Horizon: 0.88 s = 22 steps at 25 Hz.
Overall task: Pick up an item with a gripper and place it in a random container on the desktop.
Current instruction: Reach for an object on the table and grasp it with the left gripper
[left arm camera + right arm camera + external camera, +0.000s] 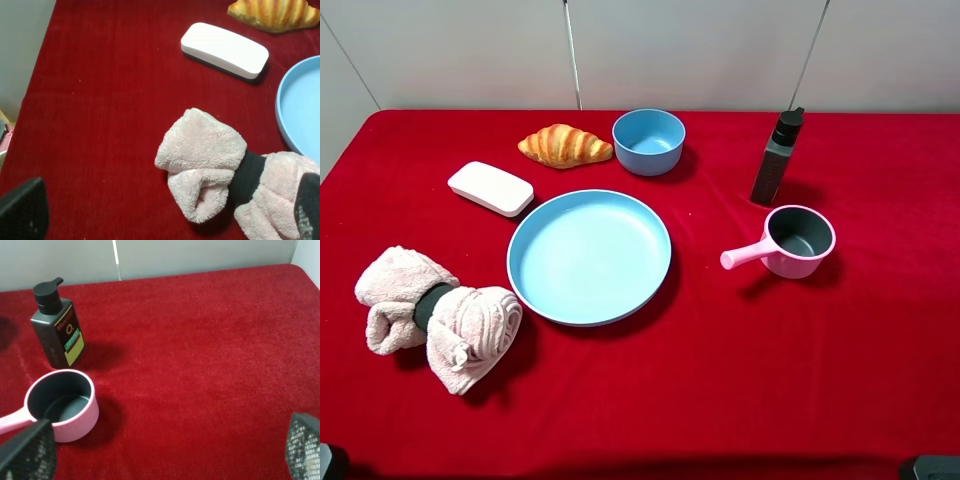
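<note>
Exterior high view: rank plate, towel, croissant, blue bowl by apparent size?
1. light-blue plate, clearly largest.
2. rolled pink towel, though nearer the camera.
3. croissant and small blue bowl look about alike, so unranked.

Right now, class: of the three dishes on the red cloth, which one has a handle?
The pink saucepan, grey inside, beside the dark bottle. The light-blue plate and blue bowl have plain rims.

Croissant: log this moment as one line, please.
croissant: on desktop, not grasped | plate: empty | left gripper: open, empty | right gripper: open, empty
</note>
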{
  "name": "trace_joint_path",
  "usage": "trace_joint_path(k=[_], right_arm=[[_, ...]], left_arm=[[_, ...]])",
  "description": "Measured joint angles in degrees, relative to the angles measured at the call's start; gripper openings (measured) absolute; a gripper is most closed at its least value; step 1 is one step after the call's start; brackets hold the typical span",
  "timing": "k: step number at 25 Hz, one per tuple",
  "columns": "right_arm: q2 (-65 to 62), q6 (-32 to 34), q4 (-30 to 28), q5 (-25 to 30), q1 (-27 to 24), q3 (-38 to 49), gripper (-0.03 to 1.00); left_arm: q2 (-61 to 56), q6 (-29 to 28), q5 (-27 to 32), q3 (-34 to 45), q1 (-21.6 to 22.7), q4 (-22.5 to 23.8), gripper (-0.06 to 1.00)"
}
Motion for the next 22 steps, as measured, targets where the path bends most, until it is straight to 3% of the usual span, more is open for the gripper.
trace_joint_path(k=[22], right_arm=[[0.00, 0.00, 0.05, 0.00, 0.00, 0.00, 0.69]], left_arm=[[0.00, 0.00, 0.00, 0.00, 0.00, 0.00, 0.98]])
